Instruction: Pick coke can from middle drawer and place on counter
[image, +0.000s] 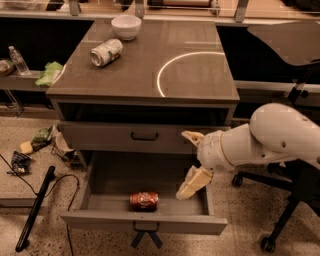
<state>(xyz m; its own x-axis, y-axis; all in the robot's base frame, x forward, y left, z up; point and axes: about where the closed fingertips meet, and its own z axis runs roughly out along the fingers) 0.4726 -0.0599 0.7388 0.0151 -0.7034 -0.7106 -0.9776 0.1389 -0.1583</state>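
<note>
The coke can lies on its side near the front of the open middle drawer. The counter is the glossy grey-brown cabinet top with a white arc. My gripper hangs over the right part of the drawer, to the right of the can and a little above it. Its two pale fingers are spread wide, one finger up by the shut top drawer and the other down inside the drawer. It holds nothing.
A white-silver can lies on the counter's back left, with a white bowl behind it. A water bottle and a green cloth sit on a shelf at left. Litter and a black rod lie on the floor. A chair base stands at right.
</note>
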